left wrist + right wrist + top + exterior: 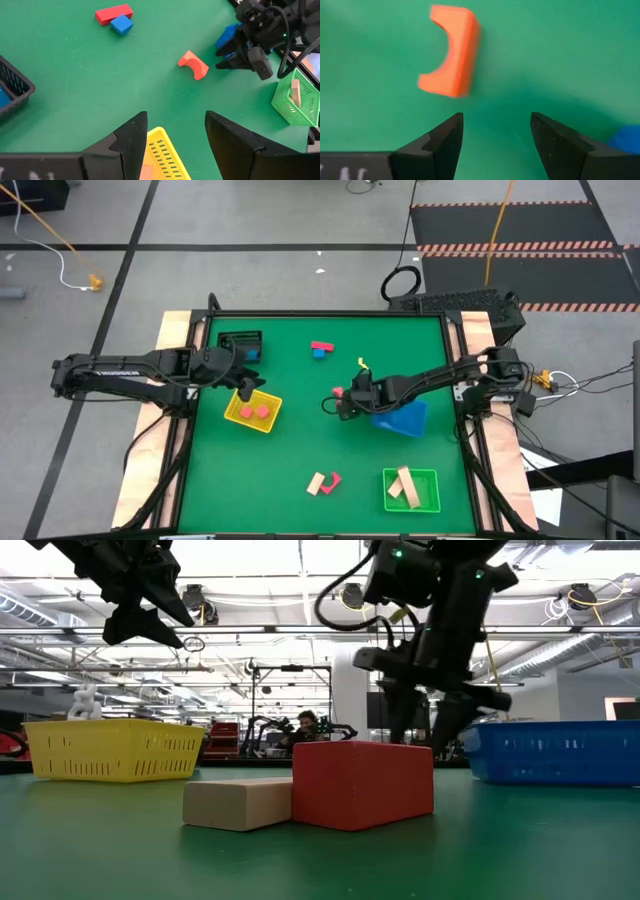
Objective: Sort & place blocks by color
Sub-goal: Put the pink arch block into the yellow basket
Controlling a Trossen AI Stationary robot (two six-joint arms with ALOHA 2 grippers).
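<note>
The desk (pixel 300 450) carries a green mat, and both dark arms reach in over it from its 9 and 3 o'clock sides. The left tool (pixel 175 145) hangs above the yellow tray (pixel 252 411), which sits toward 9 o'clock of the mat centre; its fingers are spread apart with nothing between them. The right tool (pixel 495 140) is near the mat centre, its fingers also spread and empty, with a red arch-shaped block (pixel 451 52) lying on the mat just ahead of the fingertips, not touching them. The blue tray (pixel 402 418) lies tilted under the right arm, toward 3 o'clock of the centre. The green tray (pixel 411 489) sits toward 5 o'clock and holds pale tan blocks (pixel 404 483). The black tray (pixel 241 345) is toward 10 o'clock and holds a blue block (pixel 250 354). Two pink blocks (pixel 256 412) lie inside the yellow tray. Toward 12 o'clock, a red bar (pixel 321 346) lies on the mat with a blue cube (pixel 319 354) touching it. Toward 6 o'clock, a pale tan block (pixel 317 483) and a red block (pixel 333 479) lie side by side on the mat, touching; in the low view they fill the foreground, the tan piece lower than the red one.
</note>
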